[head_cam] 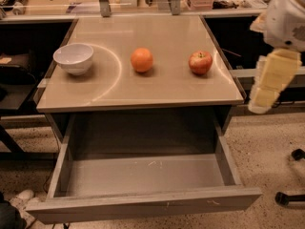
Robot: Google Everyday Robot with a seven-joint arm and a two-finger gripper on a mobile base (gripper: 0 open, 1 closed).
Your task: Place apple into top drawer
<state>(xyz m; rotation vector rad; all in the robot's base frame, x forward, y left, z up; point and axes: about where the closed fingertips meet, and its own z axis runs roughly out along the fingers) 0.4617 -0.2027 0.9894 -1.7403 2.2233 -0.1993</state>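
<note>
The red apple (200, 62) sits on the right part of the beige table top (167, 87), a little in from the right edge. The top drawer (143, 175) is pulled out wide below the table front; its scuffed grey floor is bare. My gripper (272, 82) hangs at the right edge of the view, beyond the table's right side, to the right of the apple and apart from it. It holds nothing that I can see.
A plain orange fruit (142, 59) lies mid-table, left of the apple. A white bowl (74, 57) stands at the left. A cluttered counter (143, 1) runs along the back. Chair casters (286, 197) stand on the floor at the right.
</note>
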